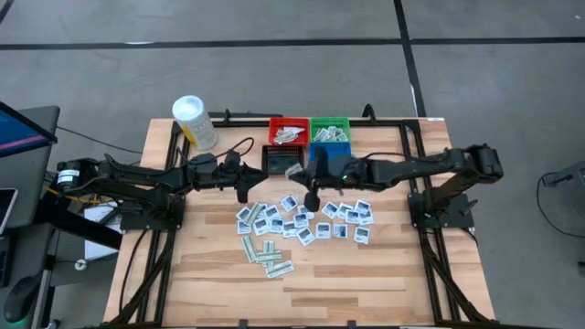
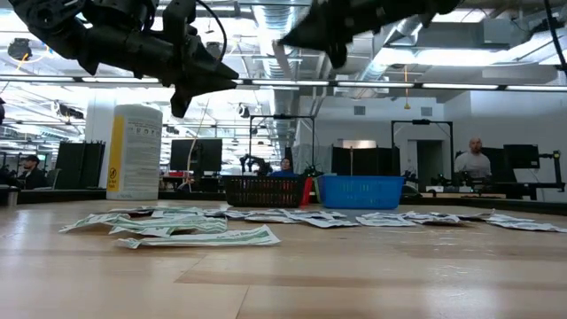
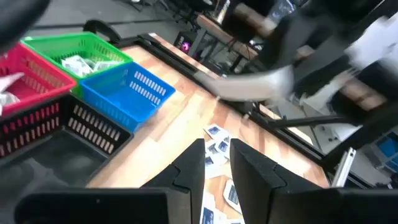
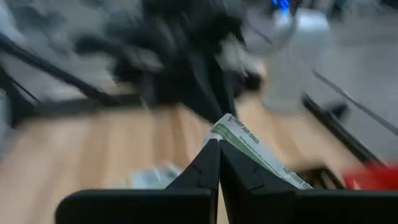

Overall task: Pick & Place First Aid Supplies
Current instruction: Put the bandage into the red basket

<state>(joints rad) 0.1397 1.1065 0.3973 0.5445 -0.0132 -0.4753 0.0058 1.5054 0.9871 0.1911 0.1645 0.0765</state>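
Many small first aid packets lie loose on the wooden table: square white ones [image 1: 306,219] in the middle and narrow green-white strips [image 1: 267,256] nearer the front. My right gripper [image 4: 219,142], reaching in from the table's right, is high above the pile and shut on one green-white strip [image 4: 261,158]. My left gripper [image 3: 216,155] hovers left of it, above the pile's left end [image 1: 243,187], slightly open with nothing between its fingers. Red [image 1: 288,131] and green [image 1: 329,130] bins hold a few packets. My right gripper pinches one end of the green-white strip [image 4: 225,129] between its two fingertips. The fingers come from the table's right, slanting a little downward. The strip is lifted clear of the table, and its free length [image 4: 280,171] runs off to one side of the fingers.
A black bin [image 1: 281,161] and a blue bin [image 3: 127,93] stand in front of the red and green ones at the table's far middle. A white tub with a yellow label [image 1: 195,122] stands at the far left. Bare wood stretches along the near edge [image 1: 302,297].
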